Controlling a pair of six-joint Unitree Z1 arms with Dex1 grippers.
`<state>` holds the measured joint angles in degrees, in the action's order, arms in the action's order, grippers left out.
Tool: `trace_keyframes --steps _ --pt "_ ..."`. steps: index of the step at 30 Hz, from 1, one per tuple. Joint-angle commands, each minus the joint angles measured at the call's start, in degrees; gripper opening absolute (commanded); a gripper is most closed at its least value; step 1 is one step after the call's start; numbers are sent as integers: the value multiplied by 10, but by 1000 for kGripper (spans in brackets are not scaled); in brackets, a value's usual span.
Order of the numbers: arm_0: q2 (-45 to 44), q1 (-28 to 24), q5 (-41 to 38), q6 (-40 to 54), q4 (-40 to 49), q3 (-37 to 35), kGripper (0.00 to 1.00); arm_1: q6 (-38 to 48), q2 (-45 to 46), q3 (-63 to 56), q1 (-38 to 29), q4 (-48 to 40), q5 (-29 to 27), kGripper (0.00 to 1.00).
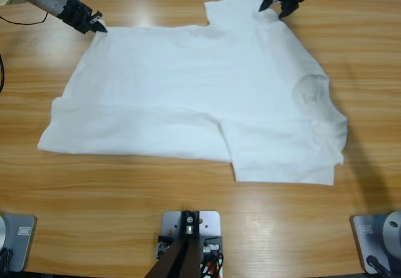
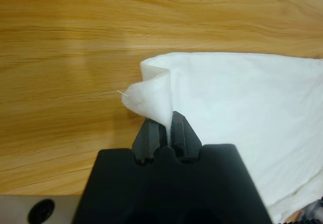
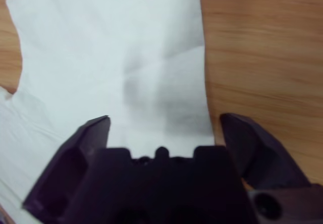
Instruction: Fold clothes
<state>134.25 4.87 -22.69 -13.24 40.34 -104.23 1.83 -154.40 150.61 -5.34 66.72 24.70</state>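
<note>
**White T-shirt spread on the table, one corner pinched**

High view: the white T-shirt point(image 1: 200, 96) lies spread across the wooden table point(image 1: 188, 190), its collar toward the right side and its hem toward the left. One sleeve reaches to the far edge, the other lies toward the near edge. The lower body is folded over, leaving a doubled band along the near side. The left gripper point(image 1: 99, 26) comes in from the upper left corner and meets the shirt's far hem corner. The right gripper point(image 1: 276, 4) comes in from the top right, its jaws spread over the far sleeve.

Left wrist view: the left gripper point(image 2: 165, 125) has its jaws closed on a small peak of white fabric, the T-shirt point(image 2: 242, 113) corner lifted just off the table point(image 2: 75, 42).

Right wrist view: the right gripper point(image 3: 164, 133) stands with its jaws wide apart above the flat sleeve of the T-shirt point(image 3: 116, 57), gripping nothing; bare table point(image 3: 262, 47) shows beside it.
</note>
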Motion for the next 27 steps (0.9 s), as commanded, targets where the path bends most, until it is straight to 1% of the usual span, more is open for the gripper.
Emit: trace_keyframes --steps 1,7,8,10,11,12,13,14,15,16,20,21,27 --pt "42 -4 -9 6 8 -2 0 -18 -37 -4 -14 7 -2 858" --pt "42 -4 -9 6 8 -2 0 -20 -36 -5 -20 7 -1 850" --pt "42 -4 -9 6 8 -2 0 -20 -36 -5 -20 7 -1 820" --pt "42 -4 -9 6 8 -2 0 -21 -36 -5 -20 8 -1 814" --pt "42 -4 -9 6 8 -2 0 -21 -36 -4 -20 8 -1 850" --pt "42 -4 -9 6 8 -2 0 -21 -36 -4 -20 8 -1 949" --pt "42 -4 -9 6 8 -2 0 -20 -36 -4 -20 9 -1 995" --pt "42 -4 -9 6 8 -2 0 -20 -36 -4 -20 9 -1 995" --pt "42 -4 -9 6 8 -2 0 -19 -37 -3 -20 9 -1 892" --pt "42 -4 -9 6 8 -2 0 -18 -37 -3 -20 9 -1 680" --pt "42 -4 -9 6 8 -2 0 -11 -40 -2 -20 10 -1 89" --pt "42 -4 -9 6 8 -2 0 -11 -41 -1 -20 10 -1 0" --pt "42 -4 -9 6 8 -2 0 -8 -42 0 -18 12 -1 0"
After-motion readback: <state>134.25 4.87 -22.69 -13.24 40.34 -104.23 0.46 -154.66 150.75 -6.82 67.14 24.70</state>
